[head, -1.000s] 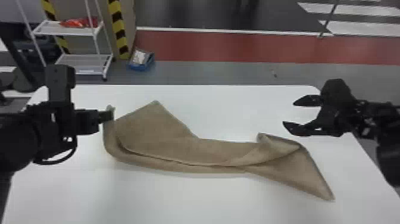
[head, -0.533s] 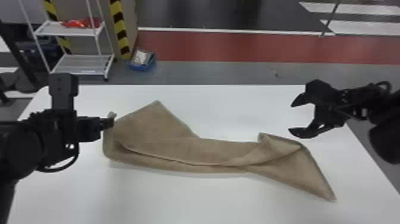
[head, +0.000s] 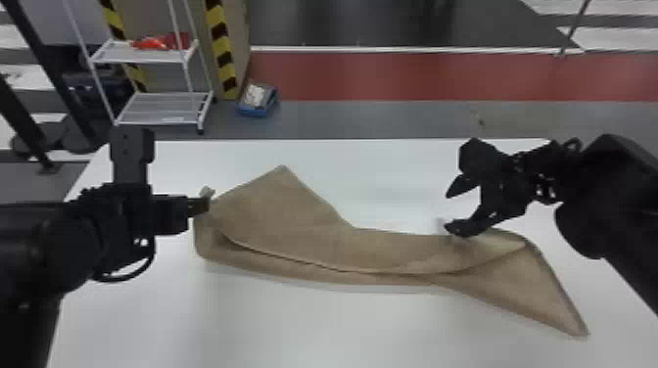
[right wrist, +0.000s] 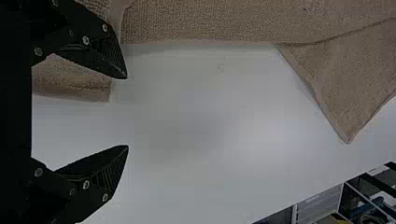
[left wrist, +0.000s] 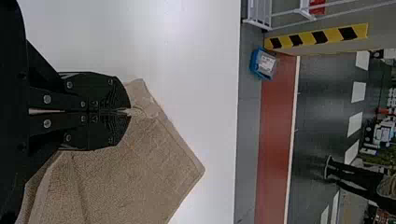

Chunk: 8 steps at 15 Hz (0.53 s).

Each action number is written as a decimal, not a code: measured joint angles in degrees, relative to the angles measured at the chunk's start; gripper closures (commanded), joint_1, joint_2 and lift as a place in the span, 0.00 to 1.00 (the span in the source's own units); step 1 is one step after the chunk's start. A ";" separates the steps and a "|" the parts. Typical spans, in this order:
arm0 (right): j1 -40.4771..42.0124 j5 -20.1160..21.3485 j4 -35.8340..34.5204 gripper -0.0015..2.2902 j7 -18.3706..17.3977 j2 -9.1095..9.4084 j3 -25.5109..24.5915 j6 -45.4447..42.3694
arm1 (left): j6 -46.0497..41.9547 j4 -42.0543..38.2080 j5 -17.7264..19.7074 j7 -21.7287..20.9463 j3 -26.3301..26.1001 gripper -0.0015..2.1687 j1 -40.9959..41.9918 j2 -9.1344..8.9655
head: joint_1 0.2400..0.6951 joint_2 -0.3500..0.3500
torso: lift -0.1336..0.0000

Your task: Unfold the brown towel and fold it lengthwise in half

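By the far edge (head: 406,234) of the towel (head: 303,244), spread right claw (right wrist: 127,112) could snag both layers (head: 372,279) if too low; left claw (left wrist: 129,112) pinches left end (left wrist: 140,93).

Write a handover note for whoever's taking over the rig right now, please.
Left hand: shut on a corner at the left end of the brown towel.
Right hand: open and empty, at the towel's far edge, toward its right end.
Towel: lying across the white table, layers overlapping, with a corner pointing away on the left and one pointing nearer on the right.
Done: partly spread out.
To do: open it flat, then fold it lengthwise in half.
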 measured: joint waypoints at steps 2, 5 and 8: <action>-0.14 -0.35 -0.14 0.18 0.97 0.23 0.36 1.12 | 0.00 -0.04 0.06 -0.06 0.05 0.66 0.10 0.43 | 1.00 0.55 | 0.08; -0.37 -1.68 -0.46 0.18 1.32 0.25 0.11 2.26 | 0.00 -0.04 0.15 -0.10 0.05 0.66 0.26 0.90 | 1.00 0.56 | 0.08; -0.24 -3.05 -0.83 0.18 2.32 -0.05 -0.84 4.06 | 0.00 0.04 0.17 -0.17 -0.10 0.66 0.39 0.98 | 1.00 0.55 | 0.08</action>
